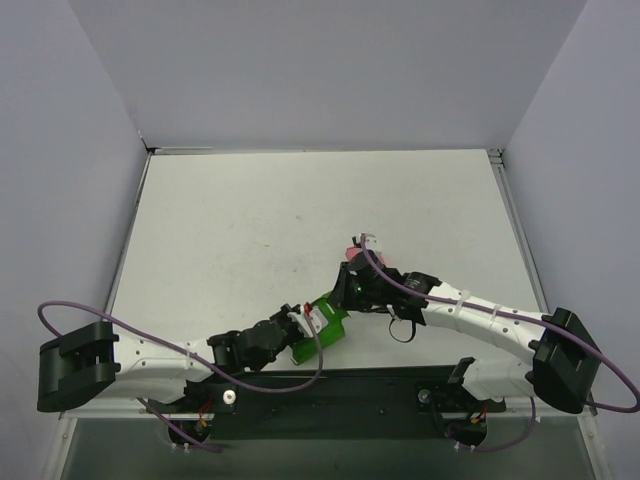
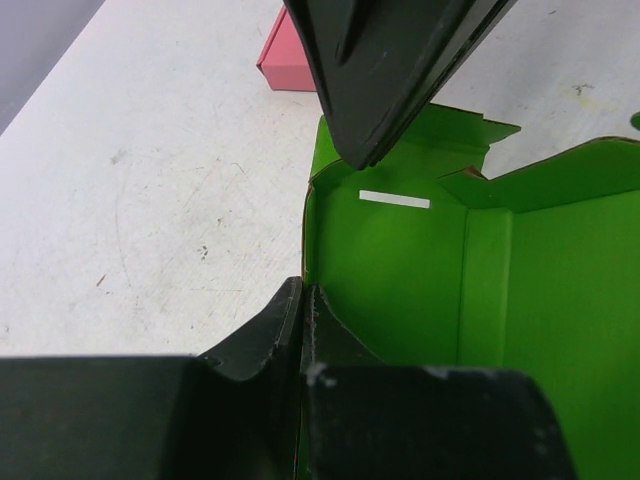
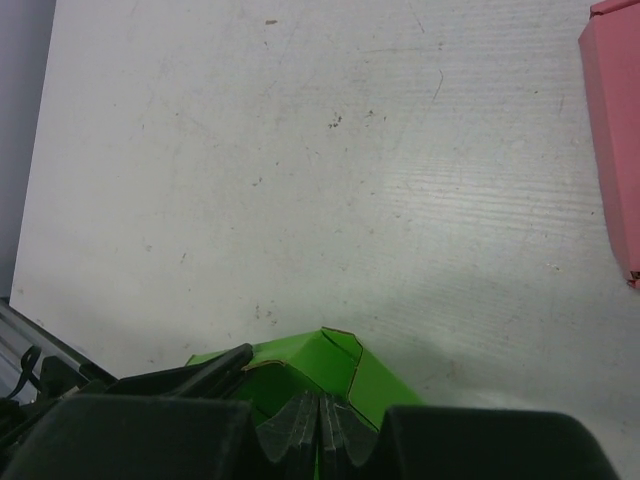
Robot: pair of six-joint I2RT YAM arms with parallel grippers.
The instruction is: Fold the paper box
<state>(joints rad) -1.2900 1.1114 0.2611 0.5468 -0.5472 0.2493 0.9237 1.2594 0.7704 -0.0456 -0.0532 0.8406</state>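
Observation:
The green paper box (image 1: 322, 328) sits between the two arms near the table's front edge. My left gripper (image 1: 301, 322) is shut on the box's left wall; the left wrist view shows its fingers (image 2: 300, 320) pinching the card edge, with the green inside (image 2: 420, 270) open ahead. My right gripper (image 1: 345, 296) is shut on a flap of the box at its far end; the right wrist view shows its pads (image 3: 320, 425) closed on the green card (image 3: 335, 365). The right gripper's dark body (image 2: 390, 70) hangs over the box in the left wrist view.
A flat pink box (image 1: 354, 250) lies on the table just beyond the right gripper; it also shows in the left wrist view (image 2: 288, 55) and at the right edge of the right wrist view (image 3: 615, 130). White table surface (image 1: 300, 220) stretches to the back walls.

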